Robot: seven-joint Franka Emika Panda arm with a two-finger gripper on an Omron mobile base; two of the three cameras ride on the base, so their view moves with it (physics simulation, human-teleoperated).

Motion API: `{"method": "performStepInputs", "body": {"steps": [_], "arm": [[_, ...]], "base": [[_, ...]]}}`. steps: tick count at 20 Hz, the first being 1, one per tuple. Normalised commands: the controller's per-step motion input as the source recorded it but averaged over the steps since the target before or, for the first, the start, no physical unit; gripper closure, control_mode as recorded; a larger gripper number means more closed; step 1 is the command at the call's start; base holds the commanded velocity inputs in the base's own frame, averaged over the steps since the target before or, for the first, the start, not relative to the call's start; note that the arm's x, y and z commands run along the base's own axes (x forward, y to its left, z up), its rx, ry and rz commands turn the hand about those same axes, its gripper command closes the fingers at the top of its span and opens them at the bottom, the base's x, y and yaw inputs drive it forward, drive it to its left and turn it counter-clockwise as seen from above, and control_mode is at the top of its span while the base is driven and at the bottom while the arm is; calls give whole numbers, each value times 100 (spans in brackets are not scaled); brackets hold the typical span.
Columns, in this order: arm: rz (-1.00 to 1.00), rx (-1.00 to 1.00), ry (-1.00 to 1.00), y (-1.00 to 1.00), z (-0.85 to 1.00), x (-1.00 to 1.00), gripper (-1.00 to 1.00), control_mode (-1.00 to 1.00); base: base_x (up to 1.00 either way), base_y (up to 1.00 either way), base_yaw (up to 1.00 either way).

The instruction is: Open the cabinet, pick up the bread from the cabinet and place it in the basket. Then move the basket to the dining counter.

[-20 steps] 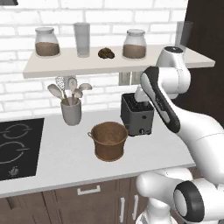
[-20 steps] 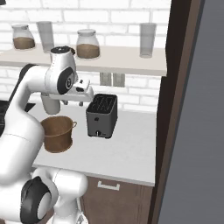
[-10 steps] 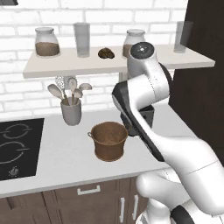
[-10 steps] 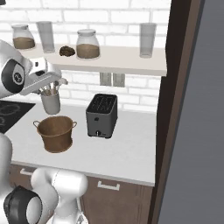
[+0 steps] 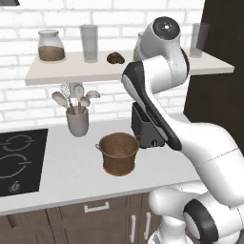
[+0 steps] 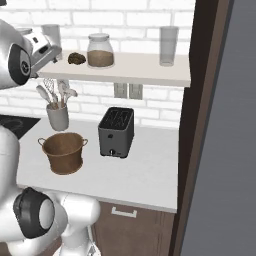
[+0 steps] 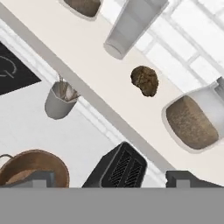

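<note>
The bread (image 5: 115, 57) (image 6: 76, 58) is a small dark lumpy roll lying on the white cabinet shelf (image 5: 128, 70) between a tall glass and a jar. In the hand view the bread (image 7: 145, 81) sits a little above centre. My gripper (image 6: 53, 52) (image 7: 111, 180) hovers at shelf height just left of the bread, apart from it, open with nothing between its widely spread tips. The round brown basket (image 5: 119, 152) (image 6: 64, 152) (image 7: 30, 168) stands empty on the worktop below the shelf. The dining counter is out of view.
A black toaster (image 5: 145, 128) (image 6: 116, 132) stands right of the basket, and a grey utensil pot (image 5: 77, 121) (image 6: 57, 116) stands behind it. Jars of brown powder (image 5: 50, 46) (image 6: 100, 50) and tall glasses (image 5: 88, 43) (image 6: 169, 46) flank the bread. A black cooktop (image 5: 19, 159) lies left.
The arm has swung left and upward from beside the toaster to the shelf near the bread. The jaws have spread wider. Bread and basket have not moved.
</note>
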Motion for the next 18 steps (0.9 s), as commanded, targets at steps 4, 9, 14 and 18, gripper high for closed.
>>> {"method": "performStepInputs", "body": {"steps": [4,9,14,18], "arm": [[15,11,-2,15,19,38,-100,-100],[0,17,1,5,-6,49,-100,-100],[-3,0,15,0,0,74,-100,-100],[2,-6,15,10,1,75,-100,-100]], "base": [[0,0,0],[0,0,0],[0,0,0],[0,0,0]]}}
